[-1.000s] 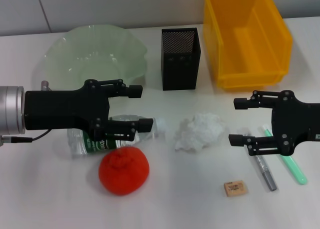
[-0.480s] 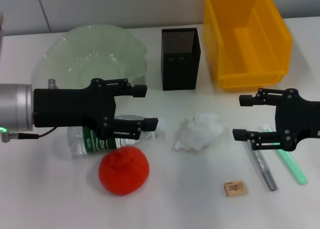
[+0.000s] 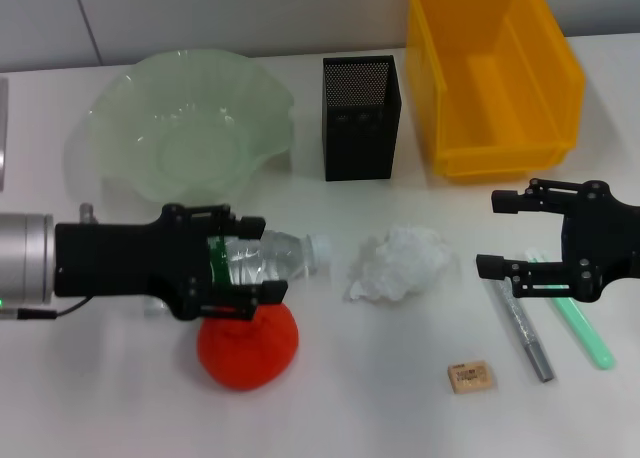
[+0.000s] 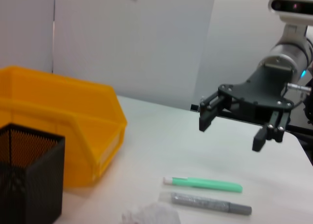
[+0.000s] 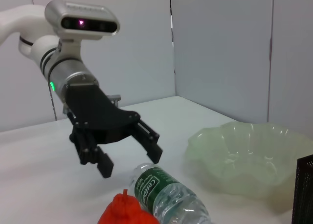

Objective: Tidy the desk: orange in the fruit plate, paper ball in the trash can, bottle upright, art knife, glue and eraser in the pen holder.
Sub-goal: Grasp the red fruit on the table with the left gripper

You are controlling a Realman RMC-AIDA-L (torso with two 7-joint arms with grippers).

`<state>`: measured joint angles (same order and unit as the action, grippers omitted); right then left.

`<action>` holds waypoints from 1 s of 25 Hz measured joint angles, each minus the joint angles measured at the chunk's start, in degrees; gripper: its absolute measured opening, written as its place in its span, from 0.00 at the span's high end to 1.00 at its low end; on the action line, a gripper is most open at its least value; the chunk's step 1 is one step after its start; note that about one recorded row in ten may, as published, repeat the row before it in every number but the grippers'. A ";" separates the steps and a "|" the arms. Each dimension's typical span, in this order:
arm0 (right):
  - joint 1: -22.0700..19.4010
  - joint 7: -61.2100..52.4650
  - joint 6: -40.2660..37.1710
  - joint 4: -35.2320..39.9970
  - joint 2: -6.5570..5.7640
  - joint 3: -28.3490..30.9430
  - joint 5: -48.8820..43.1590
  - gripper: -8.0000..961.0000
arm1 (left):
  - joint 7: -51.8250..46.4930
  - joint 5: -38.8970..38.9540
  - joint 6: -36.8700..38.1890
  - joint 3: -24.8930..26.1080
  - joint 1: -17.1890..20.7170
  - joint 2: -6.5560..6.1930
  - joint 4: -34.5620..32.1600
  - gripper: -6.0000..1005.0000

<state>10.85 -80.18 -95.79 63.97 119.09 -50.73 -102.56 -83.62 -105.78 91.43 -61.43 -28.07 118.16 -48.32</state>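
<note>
Left gripper (image 3: 240, 278), fingers spread, hovers above the lying bottle (image 3: 262, 260) at lower left. Risk: lowering may nudge touching orange (image 3: 247, 344). Right gripper (image 3: 512, 233) spread, idle.

White desk (image 3: 330, 398) with items resting directly on it.
Fruit plate (image 3: 120, 128), pen holder (image 3: 361, 118), trash can (image 3: 490, 73), bottle (image 3: 270, 260), orange (image 3: 248, 346), paper ball (image 3: 398, 263), eraser (image 3: 470, 376), grey rod (image 3: 528, 340), glue (image 3: 588, 335).

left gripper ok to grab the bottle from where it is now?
Not yet. The left gripper is open, fingers still well above the lying bottle. The orange sits close beside it and could get nudged.
</note>
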 joint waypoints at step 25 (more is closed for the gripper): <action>0.40 0.36 -0.45 -1.78 0.00 -0.13 -0.01 0.19 | 7.15 -0.03 -5.43 -4.84 2.44 0.27 6.46 0.22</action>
<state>11.25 -79.82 -96.24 62.19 119.09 -50.87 -102.57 -76.46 -105.82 86.00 -66.26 -25.63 118.43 -41.86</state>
